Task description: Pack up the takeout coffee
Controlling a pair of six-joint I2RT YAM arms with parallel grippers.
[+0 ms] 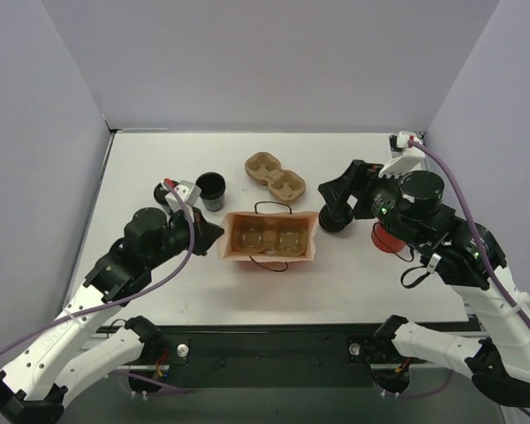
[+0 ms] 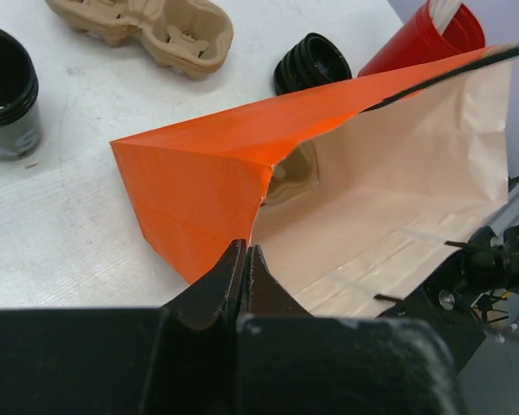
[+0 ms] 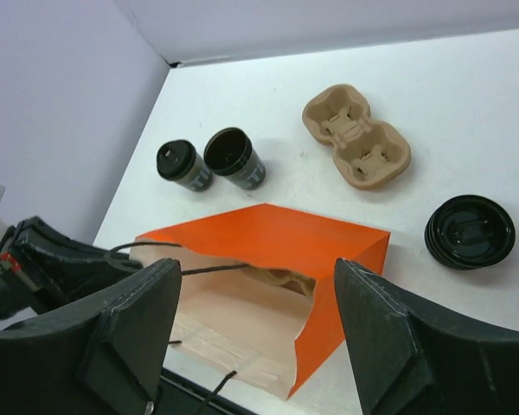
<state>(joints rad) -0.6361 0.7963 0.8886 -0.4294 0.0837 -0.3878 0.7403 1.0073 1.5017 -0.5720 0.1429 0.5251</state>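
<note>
Two claws pictured: orange bag point(image 2: 208, 173) rim pinched by shut left claw point(image 2: 245, 251) so mouth is held open; right claw point(image 3: 255, 268) spread wide, empty; takeout coffee point(image 3: 180, 164) stood on table point(image 1: 353, 291) beyond left claw.

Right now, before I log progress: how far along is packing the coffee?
Done: the orange bag stands open with a cup carrier inside. In hand: the left gripper pinches the bag's rim; the right gripper is open and empty. Left: the takeout coffee sits on the table outside the bag, ungrasped.
</note>
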